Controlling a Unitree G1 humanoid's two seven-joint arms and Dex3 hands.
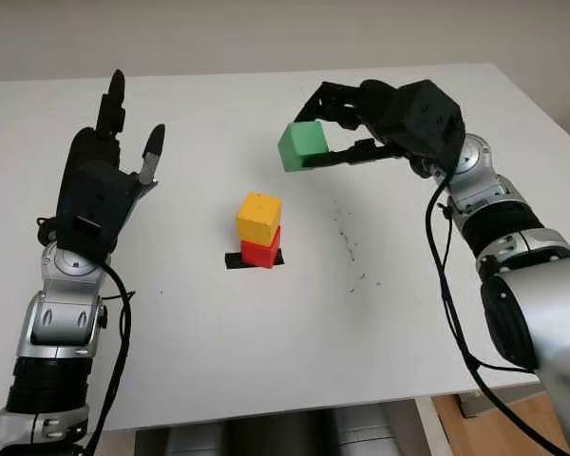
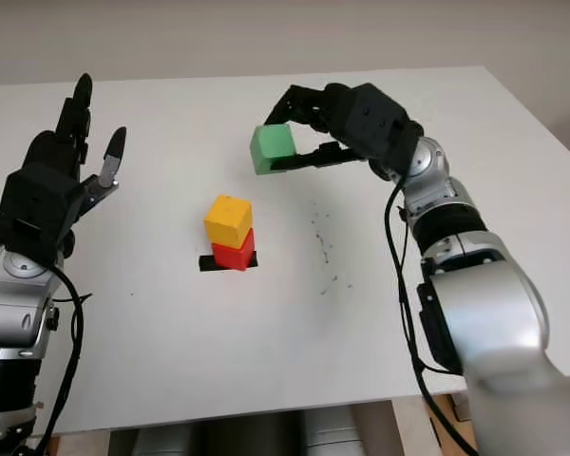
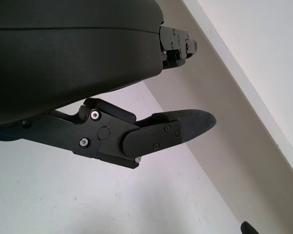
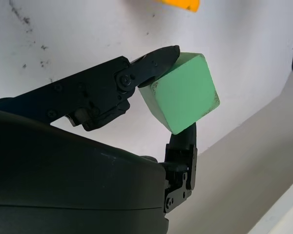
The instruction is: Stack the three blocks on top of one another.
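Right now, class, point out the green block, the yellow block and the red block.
green block (image 1: 302, 145), left eye view, its front face.
yellow block (image 1: 258, 218), left eye view, its top and front.
red block (image 1: 259, 253), left eye view, its front face.

1. Green block (image 1: 302, 145), plain, held in the black right hand (image 1: 361, 128).
2. Yellow block (image 1: 258, 218) over red block (image 1: 260, 252).
3. Black tape patch (image 1: 234, 259) on white table (image 1: 266, 342).
4. Left hand (image 1: 100, 180) black.
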